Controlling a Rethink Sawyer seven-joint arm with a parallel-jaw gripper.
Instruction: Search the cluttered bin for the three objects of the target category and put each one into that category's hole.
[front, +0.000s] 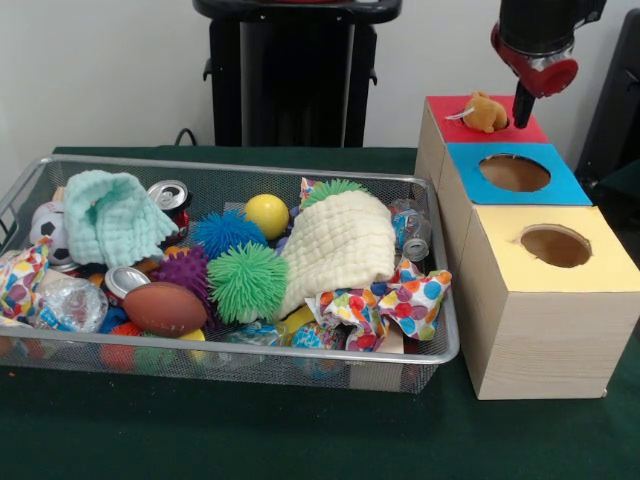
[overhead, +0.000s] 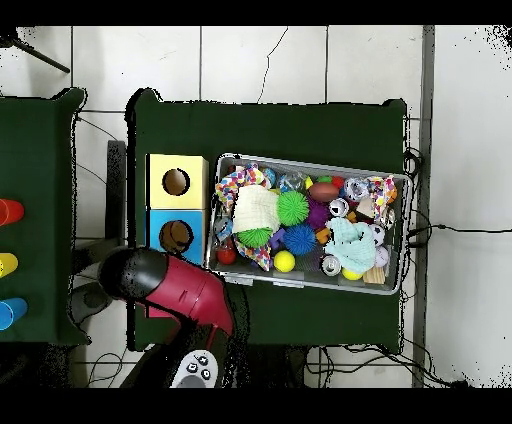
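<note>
A small brown plush toy (front: 485, 112) lies on top of the red box (front: 455, 108), right where its hole is. My gripper (front: 522, 108) hangs just to the right of the toy, over the red box, and is apart from it. The blue box (front: 560, 185) and the yellow box (front: 500, 232) each show an open round hole. The wire bin (front: 440, 345) holds a cream cloth (front: 340, 245), a mint cloth (front: 115, 215), a green spiky ball (front: 247, 282), a yellow ball (front: 267, 215), a football (front: 165, 308) and cans. In the overhead view the arm (overhead: 165, 280) hides the red box.
The boxes stand in a row against the bin's side, yellow box (overhead: 195, 165) and blue box (overhead: 195, 220) next to the bin (overhead: 312, 160). A second table holds coloured cups (overhead: 8, 211). A controller (overhead: 197, 368) lies near the robot's base.
</note>
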